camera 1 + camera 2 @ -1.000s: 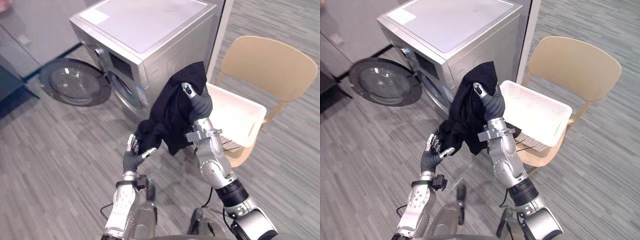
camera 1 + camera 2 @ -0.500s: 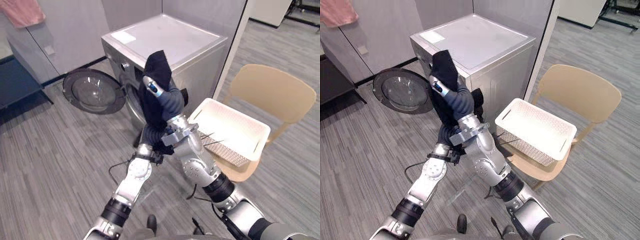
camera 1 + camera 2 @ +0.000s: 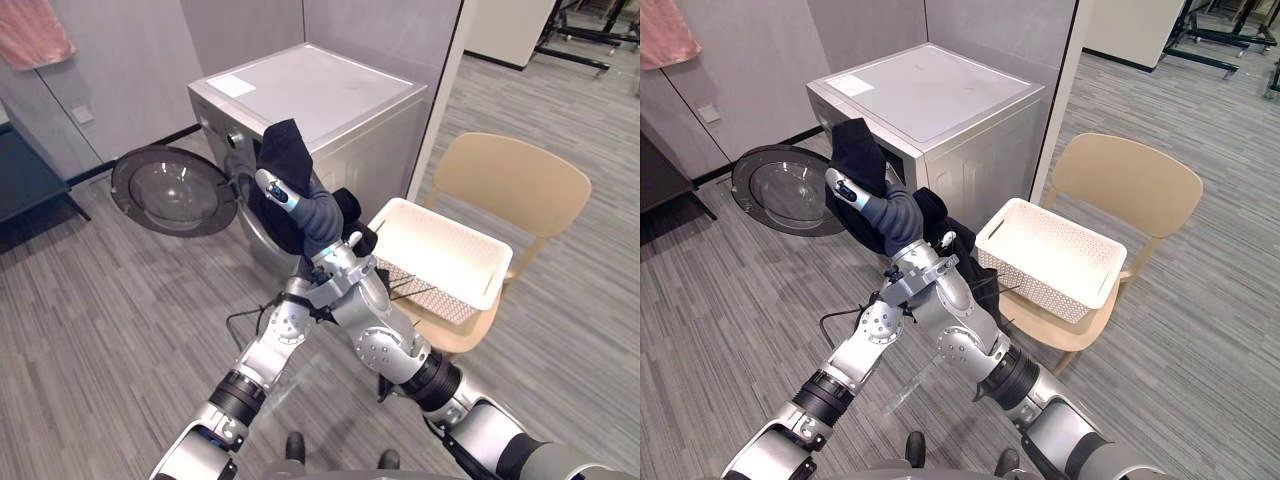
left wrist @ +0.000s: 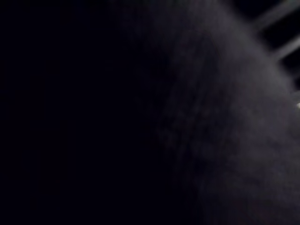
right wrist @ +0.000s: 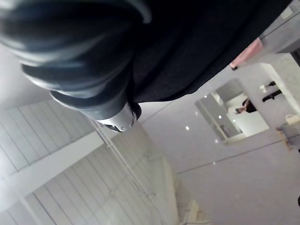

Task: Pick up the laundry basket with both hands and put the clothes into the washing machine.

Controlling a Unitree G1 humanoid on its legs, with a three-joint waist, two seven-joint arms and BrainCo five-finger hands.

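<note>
A black garment [image 3: 285, 150] stands up over my right hand [image 3: 308, 208], which is shut on it right in front of the washing machine's [image 3: 320, 90] round opening. More of the black cloth [image 3: 350, 205] hangs behind that wrist. The machine's door [image 3: 170, 190] is swung open to the left. My left arm [image 3: 270, 345] reaches up under the right forearm, and its hand is hidden behind the cloth; dark cloth [image 4: 225, 140] covers the left wrist view. The white laundry basket [image 3: 1040, 292] sits on a tan chair [image 3: 520, 180] to the right and looks empty.
A grey partition post [image 3: 435, 100] rises between the machine and the chair. A pink cloth [image 3: 35, 35] hangs at the back left above a dark low bench [image 3: 25, 180]. Open grey floor lies to the left and front of the machine.
My right hand has carried the black garment left from beside the basket to the machine's opening. The left hand, open under the cloth before, has gone behind it. The camera view has shifted.
</note>
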